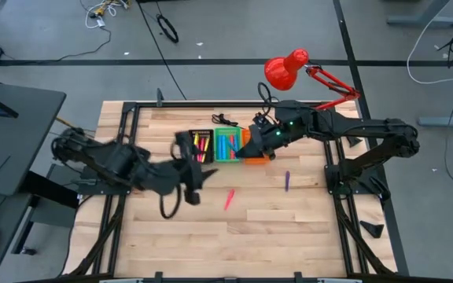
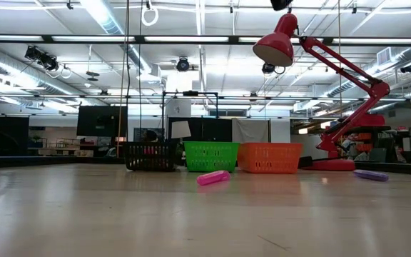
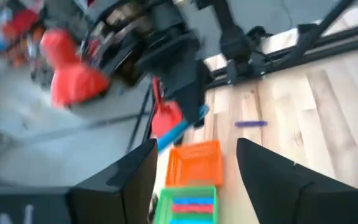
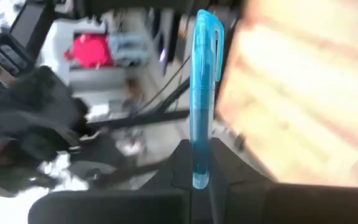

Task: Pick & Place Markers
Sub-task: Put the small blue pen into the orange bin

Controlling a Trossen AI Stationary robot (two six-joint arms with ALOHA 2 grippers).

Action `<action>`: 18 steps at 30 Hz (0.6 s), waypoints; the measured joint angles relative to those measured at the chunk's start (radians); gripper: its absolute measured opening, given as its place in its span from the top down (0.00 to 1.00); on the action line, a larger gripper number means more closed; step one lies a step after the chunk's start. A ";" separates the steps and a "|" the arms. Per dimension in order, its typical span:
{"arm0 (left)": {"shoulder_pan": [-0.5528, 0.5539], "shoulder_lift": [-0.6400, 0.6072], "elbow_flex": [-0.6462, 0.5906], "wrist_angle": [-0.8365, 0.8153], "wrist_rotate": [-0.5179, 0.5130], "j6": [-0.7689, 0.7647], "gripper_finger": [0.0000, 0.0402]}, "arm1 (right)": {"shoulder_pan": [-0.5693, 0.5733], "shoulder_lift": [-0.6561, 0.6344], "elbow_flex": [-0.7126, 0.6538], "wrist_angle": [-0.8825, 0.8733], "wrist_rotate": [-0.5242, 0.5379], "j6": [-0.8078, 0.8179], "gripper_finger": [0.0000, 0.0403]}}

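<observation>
Your right claw [image 4: 199, 180] pinches a blue marker [image 4: 204, 93] by one end; the rest of the pen stands out well past the fingertips. From above, that claw [image 1: 252, 145] sits over the orange bin [image 1: 255, 154], at the right end of the bin row.

Your left claw [image 3: 194, 165] is spread, nothing between its fingers [image 3: 135, 180]. From above it [image 1: 189, 174] hangs just on your side of the black bin [image 1: 201, 145], blurred. Ahead of it lie the orange bin [image 3: 194, 163] and the green bin [image 3: 188, 205] with coloured markers inside.

Black bin holds pink and yellow markers; green bin [image 1: 227, 145] holds blue and pink ones.

Two markers loose on the table [image 1: 211, 236]: a pink marker [image 1: 229, 200] just right of the left claw, nearer you than the bins, and a purple marker [image 1: 287, 181] below and right of the right claw, well apart from the pink one. Low view shows both lying flat, pink [image 2: 213, 178] in front of the green bin [image 2: 211, 156], purple [image 2: 371, 175] off right.

Red lamp [image 1: 287, 69] behind the right claw.
</observation>
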 joint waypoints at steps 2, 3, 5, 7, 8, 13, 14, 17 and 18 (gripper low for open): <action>0.005 -0.030 0.001 -0.073 -0.002 -0.091 0.42 | 0.000 0.000 0.000 -0.028 0.068 -0.042 0.96; 0.010 -0.043 0.000 -0.110 -0.001 -0.132 0.41 | 0.001 0.000 0.000 -0.048 0.107 -0.062 0.96; 0.027 -0.063 0.001 -0.163 -0.002 -0.188 0.41 | 0.009 0.000 0.000 -0.095 0.198 -0.092 0.96; 0.038 -0.084 0.000 -0.218 -0.004 -0.229 0.41 | 0.020 0.000 0.000 -0.142 0.295 -0.112 0.96; 0.047 -0.095 0.000 -0.234 -0.006 -0.243 0.41 | 0.026 0.000 0.000 -0.167 0.345 -0.117 0.96; 0.085 -0.127 0.001 -0.287 -0.008 -0.243 0.41 | 0.064 0.002 0.000 -0.308 0.551 -0.112 0.96; 0.095 -0.130 0.001 -0.291 -0.008 -0.240 0.41 | 0.072 0.005 0.000 -0.336 0.579 -0.098 0.96; 0.120 -0.141 0.001 -0.292 -0.009 -0.200 0.41 | 0.091 0.021 0.000 -0.425 0.638 -0.055 0.96; 0.128 -0.141 0.001 -0.292 -0.010 -0.187 0.41 | 0.094 0.027 0.001 -0.448 0.640 -0.035 0.96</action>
